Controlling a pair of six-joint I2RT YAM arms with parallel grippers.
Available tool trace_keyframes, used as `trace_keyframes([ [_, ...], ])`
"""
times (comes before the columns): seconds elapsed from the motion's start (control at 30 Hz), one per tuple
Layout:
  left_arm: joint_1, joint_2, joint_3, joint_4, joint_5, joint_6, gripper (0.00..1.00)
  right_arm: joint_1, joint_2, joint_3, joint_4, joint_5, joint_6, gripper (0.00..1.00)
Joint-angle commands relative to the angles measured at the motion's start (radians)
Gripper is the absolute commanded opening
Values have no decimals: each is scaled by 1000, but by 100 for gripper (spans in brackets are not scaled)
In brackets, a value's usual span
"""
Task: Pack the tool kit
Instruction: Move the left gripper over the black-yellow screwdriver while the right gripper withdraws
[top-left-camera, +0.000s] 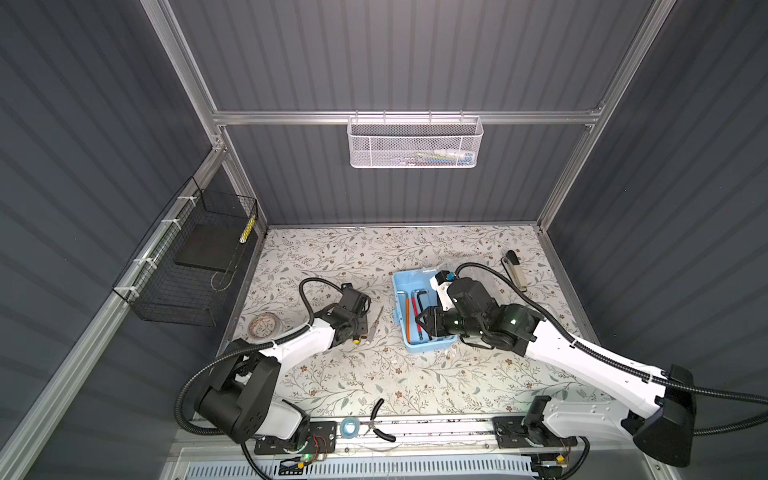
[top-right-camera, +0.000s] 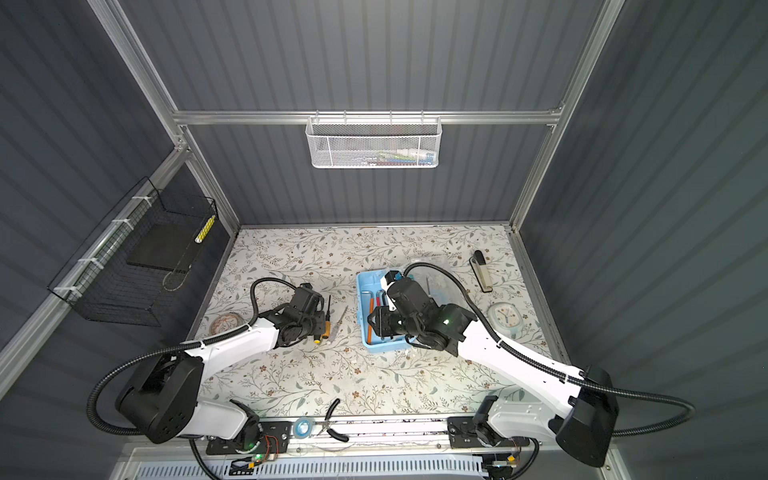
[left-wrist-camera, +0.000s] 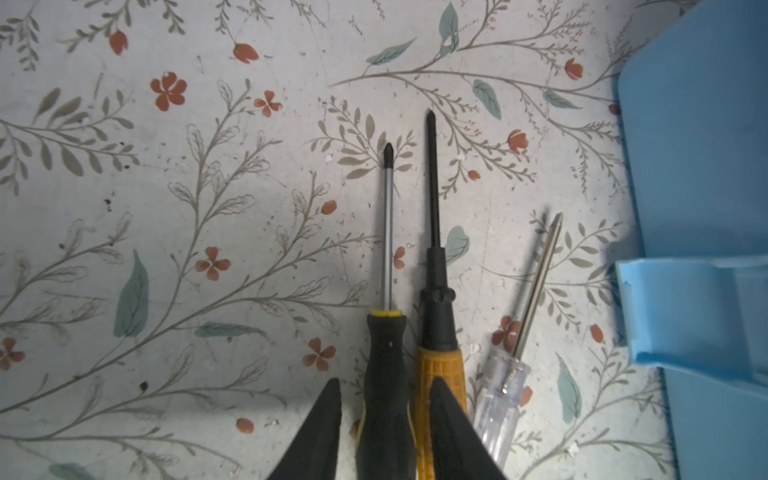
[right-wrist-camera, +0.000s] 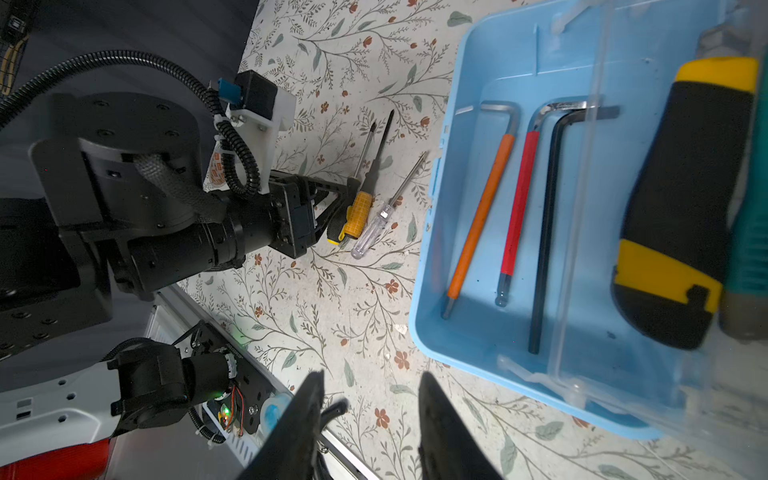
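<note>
Three screwdrivers lie side by side on the floral table: a black-and-yellow one (left-wrist-camera: 386, 374), an orange-handled one (left-wrist-camera: 440, 365) and a clear-handled one (left-wrist-camera: 503, 386). My left gripper (left-wrist-camera: 384, 382) is open and low over them. Its fingers stand on either side of the black-and-yellow handle, with gaps showing. To their right the light blue tool box (right-wrist-camera: 428, 266) holds an orange (right-wrist-camera: 482, 216), a red (right-wrist-camera: 517, 208) and a black hex key (right-wrist-camera: 544, 232). A thick black-and-yellow handle (right-wrist-camera: 681, 208) lies in its clear part. My right gripper (top-left-camera: 420, 322) hangs open and empty above the box.
Pliers (top-left-camera: 380, 419) and a blue tape roll (top-left-camera: 350, 427) lie at the front rail. A clear tape roll (top-left-camera: 264, 325) sits far left, a folding tool (top-left-camera: 514, 270) at the back right, and a round clock (top-right-camera: 504, 318) right of the box. A black wire basket (top-left-camera: 187, 270) hangs on the left wall.
</note>
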Motion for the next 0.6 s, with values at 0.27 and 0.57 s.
trace_keyframes([
  [0.27, 10, 108, 56, 20, -5, 1, 36, -14, 4, -17, -5, 24, -32, 40],
  [0.57, 15, 70, 37, 23, -25, -4, 34, -22, 0, -49, 21, 21, -23, 40],
])
